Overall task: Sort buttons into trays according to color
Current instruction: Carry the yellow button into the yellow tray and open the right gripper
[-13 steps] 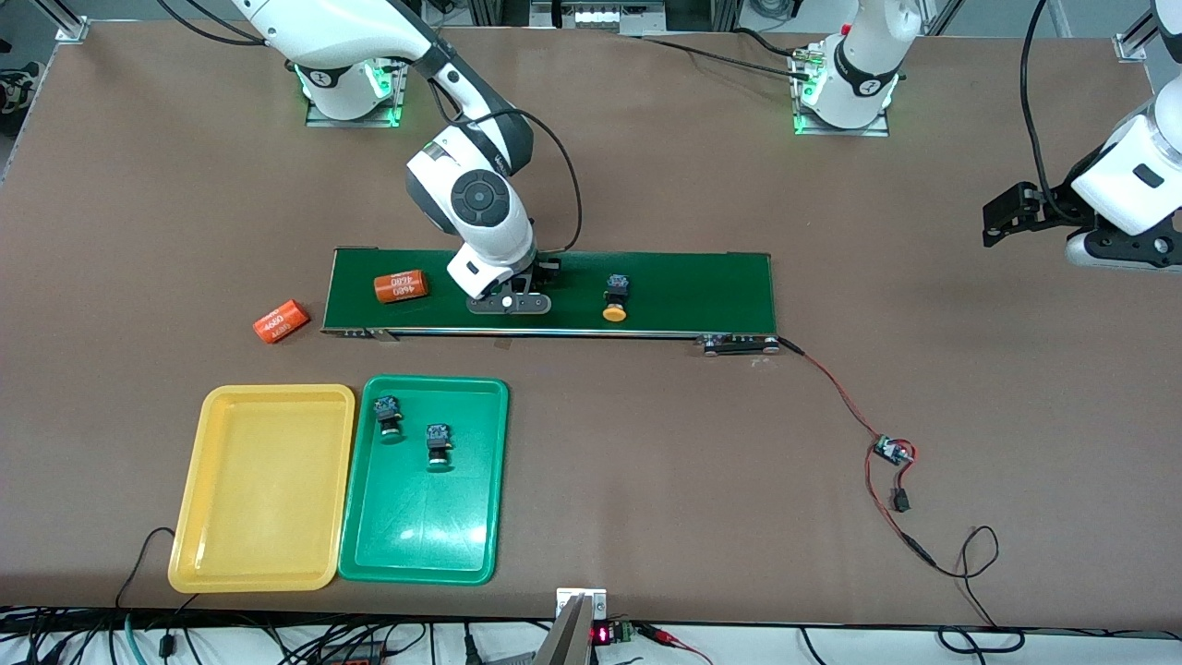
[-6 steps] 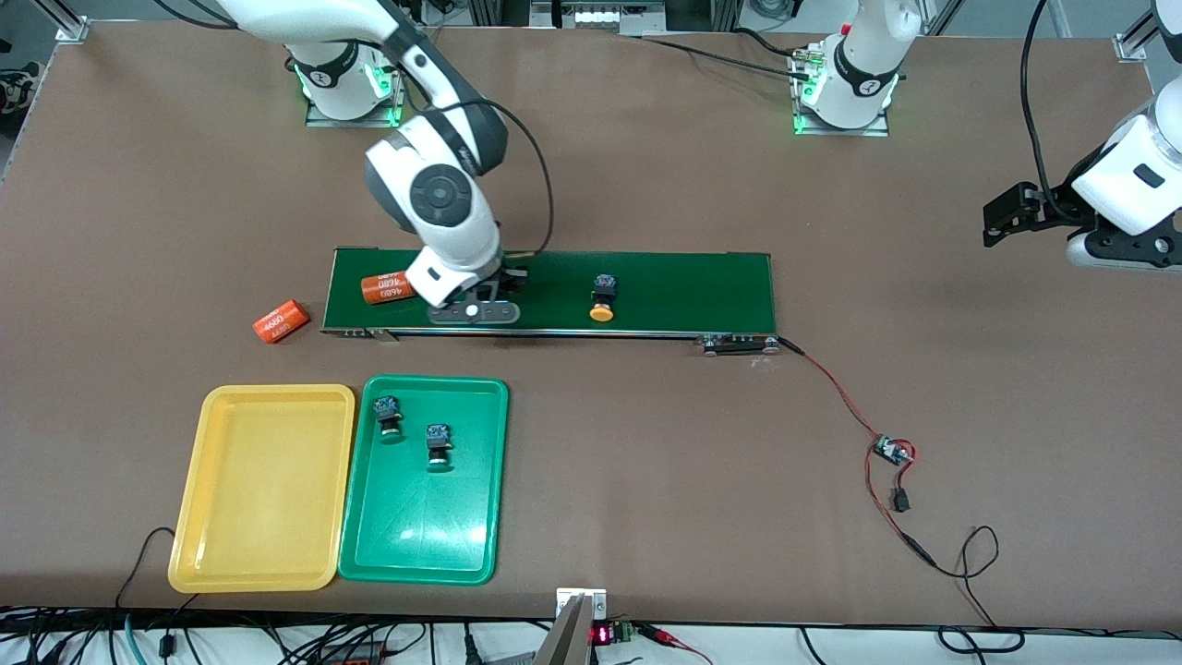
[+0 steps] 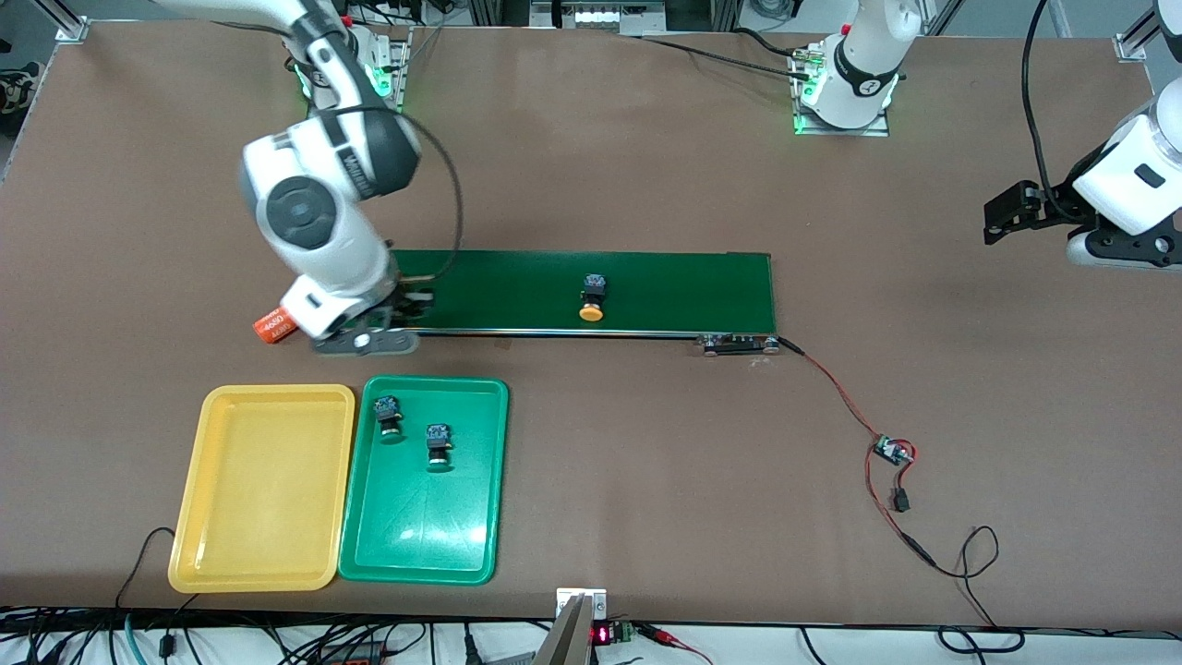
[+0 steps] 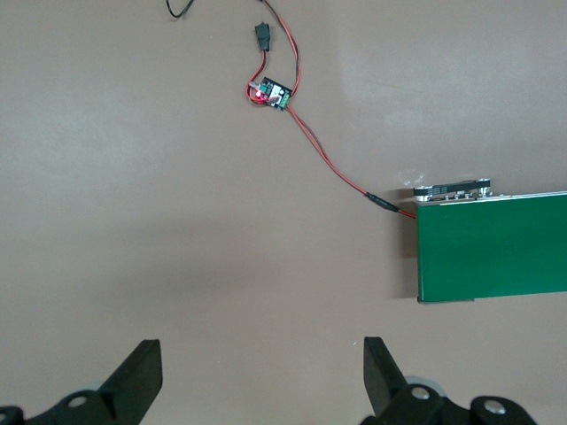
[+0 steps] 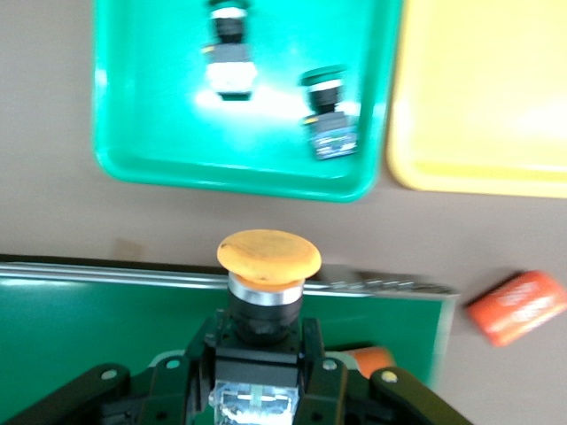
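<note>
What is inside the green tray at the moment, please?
The green tray holds two green-capped buttons, lying apart. The rest of its floor shows bare; nothing covers it.

Legible markings, front view:

1. Orange cylinder [image 3: 273, 326], on the tabletop [image 3: 646, 443] at the right arm's end of the conveyor belt [image 3: 646, 282], partly hidden by the right arm: white print, "4680" readable.
2. Right arm wrist housing [image 3: 355, 166], at 12 o'clock from the cylinder: white lettering, too small to make out.
3. Red lit display [image 3: 601, 635], on the tabletop's edge nearest the camera: digits unreadable.
</note>
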Motion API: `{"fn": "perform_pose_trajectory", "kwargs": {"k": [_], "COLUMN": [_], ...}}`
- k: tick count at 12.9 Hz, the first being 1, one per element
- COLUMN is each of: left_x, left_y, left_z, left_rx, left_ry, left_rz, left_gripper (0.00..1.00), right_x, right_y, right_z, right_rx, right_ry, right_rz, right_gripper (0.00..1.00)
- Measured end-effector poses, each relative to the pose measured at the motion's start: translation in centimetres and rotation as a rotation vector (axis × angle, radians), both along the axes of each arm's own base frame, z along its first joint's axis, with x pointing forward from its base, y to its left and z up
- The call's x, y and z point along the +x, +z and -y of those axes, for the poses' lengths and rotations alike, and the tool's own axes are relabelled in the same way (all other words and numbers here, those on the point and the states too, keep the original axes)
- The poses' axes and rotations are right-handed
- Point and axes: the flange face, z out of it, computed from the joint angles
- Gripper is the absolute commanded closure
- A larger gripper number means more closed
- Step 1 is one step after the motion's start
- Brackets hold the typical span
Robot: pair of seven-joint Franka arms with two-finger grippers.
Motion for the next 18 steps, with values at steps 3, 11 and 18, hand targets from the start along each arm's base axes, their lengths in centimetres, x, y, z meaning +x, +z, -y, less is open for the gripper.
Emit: {"fn": "perform_pose_trajectory", "kwargs": {"k": [3,11,18], "left_x": [0.0,-0.1,-0.2], "left_y": [0.0,0.0,0.1], "left_z": [-0.2,1.2,1.7], "left_rx": [0.0,0.0,0.0], "left_ry": [0.005,-0.02,-0.025], "left_rz": [-0.002,-0.005,-0.004], "left_gripper": [0.0,0.0,0.0], "right_x": [3.0,9.6,13.0], "right_y": [1.3,-2.2,-13.5], "right_z": [8.3,19.9,24.0], "right_rx": [0.018,0.015,-0.062], "right_ry": [0.04,0.159,0.187], "right_rz": [-0.004,0.039,0.175], "right_gripper": [0.8,0.8,0.8]}}
